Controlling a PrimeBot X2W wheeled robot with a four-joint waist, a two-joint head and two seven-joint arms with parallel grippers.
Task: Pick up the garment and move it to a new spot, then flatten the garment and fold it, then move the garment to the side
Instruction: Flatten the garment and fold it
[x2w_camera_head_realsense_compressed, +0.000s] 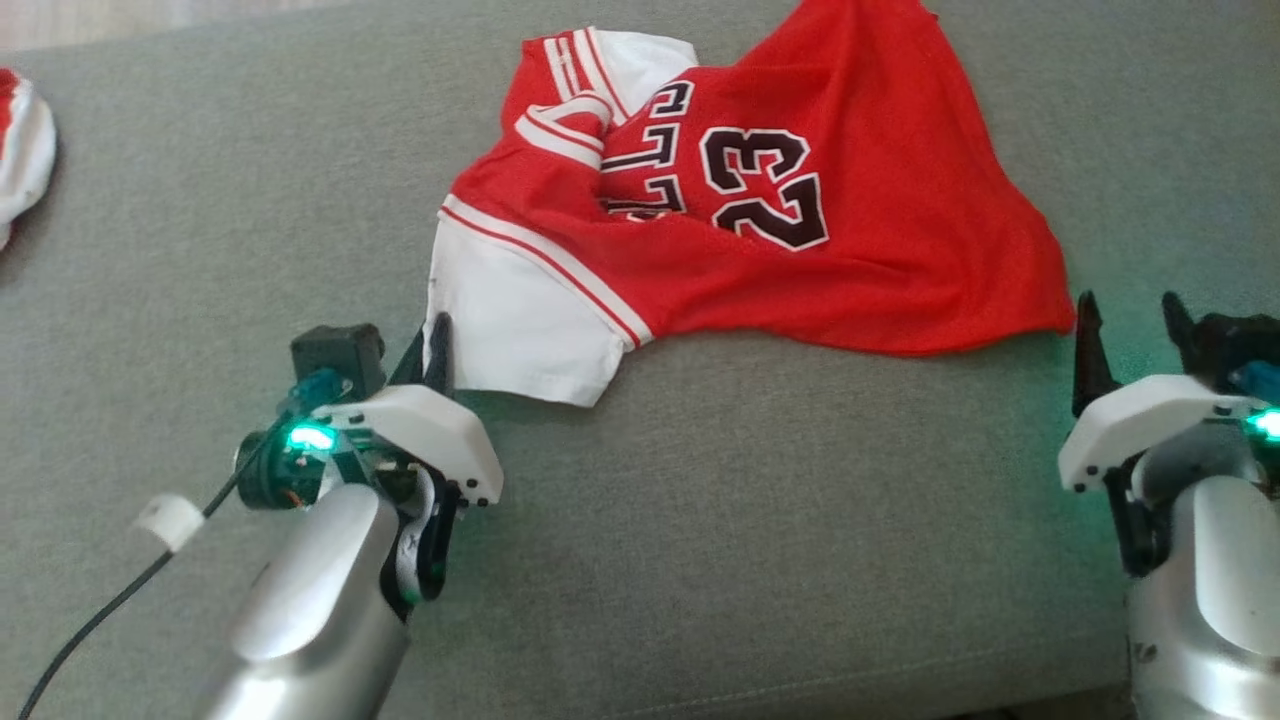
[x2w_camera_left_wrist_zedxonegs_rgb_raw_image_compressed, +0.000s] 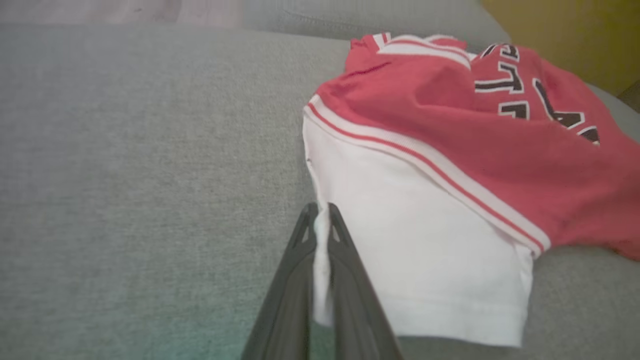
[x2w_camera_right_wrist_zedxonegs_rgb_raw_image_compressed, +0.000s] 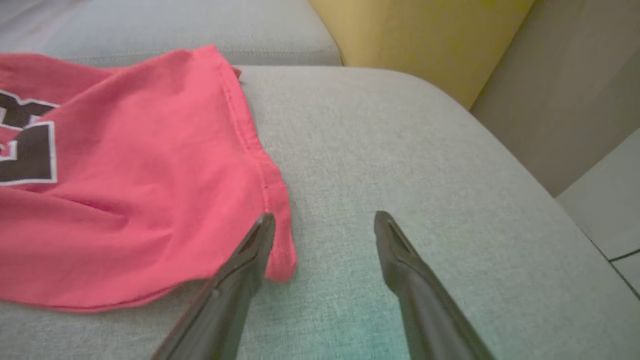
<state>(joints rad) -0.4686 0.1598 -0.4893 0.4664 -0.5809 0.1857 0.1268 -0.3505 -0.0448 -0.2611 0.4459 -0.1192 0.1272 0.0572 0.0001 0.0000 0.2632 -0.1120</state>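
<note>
- Pinching the white sleeve (x2w_camera_left_wrist_zedxonegs_rgb_raw_image_compressed: 425, 260) of the garment (x2w_camera_head_realsense_compressed: 850, 230): left gripper (x2w_camera_left_wrist_zedxonegs_rgb_raw_image_compressed: 320, 210) is closed on the sleeve's outer edge, with a strip of white cloth clamped between its two fingers.
- Right gripper (x2w_camera_right_wrist_zedxonegs_rgb_raw_image_compressed: 325, 220): jaws spread wide, holding nothing. One fingertip sits at the garment's red hem corner, and I cannot tell whether it touches. The other fingertip is over bare cushion on the side away from the garment.
- Garment: red jersey, number 23 face up, lying rumpled on the grey sofa cushion (x2w_camera_head_realsense_compressed: 700, 520), with a gripper at each of its two near corners.
- Room: wide bare cushion on the robot's side of the garment and to the garment's left. To the garment's right the cushion rounds off to an edge, with a yellow panel (x2w_camera_right_wrist_zedxonegs_rgb_raw_image_compressed: 410, 35) and pale floor tiles (x2w_camera_right_wrist_zedxonegs_rgb_raw_image_compressed: 610, 210) past it.
- Cut off: the garment's far end runs out of the top of the head view.
- Hard to read: the lettering beside the 23 is partly folded under a crease near the striped trim.
- Well left of the garment, a second red-and-white cloth item (x2w_camera_head_realsense_compressed: 20, 150) is clipped by the frame edge. Cannot tell what it is.
- Head view hides most of the left gripper's fingers behind its white housing.
- Black cable (x2w_camera_head_realsense_compressed: 100, 610) with a white tag trails from the left wrist, on the robot's side of the garment.
</note>
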